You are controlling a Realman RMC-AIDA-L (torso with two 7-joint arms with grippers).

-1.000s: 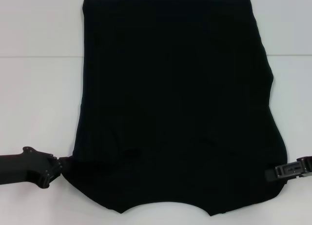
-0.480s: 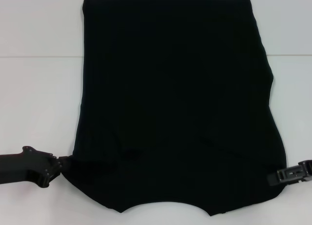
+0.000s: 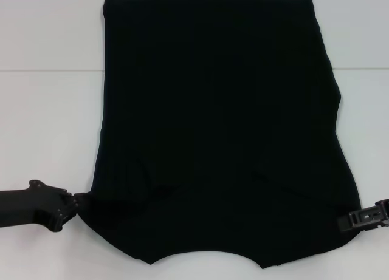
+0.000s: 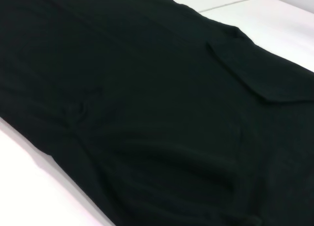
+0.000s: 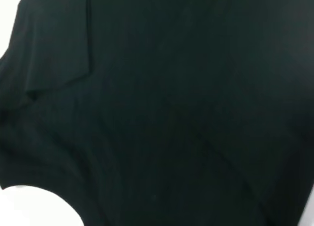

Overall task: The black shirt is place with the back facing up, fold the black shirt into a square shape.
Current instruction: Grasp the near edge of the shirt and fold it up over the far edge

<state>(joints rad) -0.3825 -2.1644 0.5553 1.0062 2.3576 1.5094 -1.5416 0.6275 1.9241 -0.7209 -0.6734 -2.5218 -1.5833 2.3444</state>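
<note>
Your shirt (image 3: 219, 128) lies flat on the white table (image 3: 48, 122), sleeves already folded in, collar end nearest you. The left gripper (image 3: 72, 204) and right gripper (image 3: 347, 220) sit at its near corners, likely to lift that end; I cannot tell their grip.

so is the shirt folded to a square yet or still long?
Still long: the black shirt has sleeves folded in but lies full length; left gripper and right gripper sit at its near corners.

The black shirt (image 3: 219, 128) is plain black (no pattern) — lying on a white table (image 3: 48, 122).
</note>
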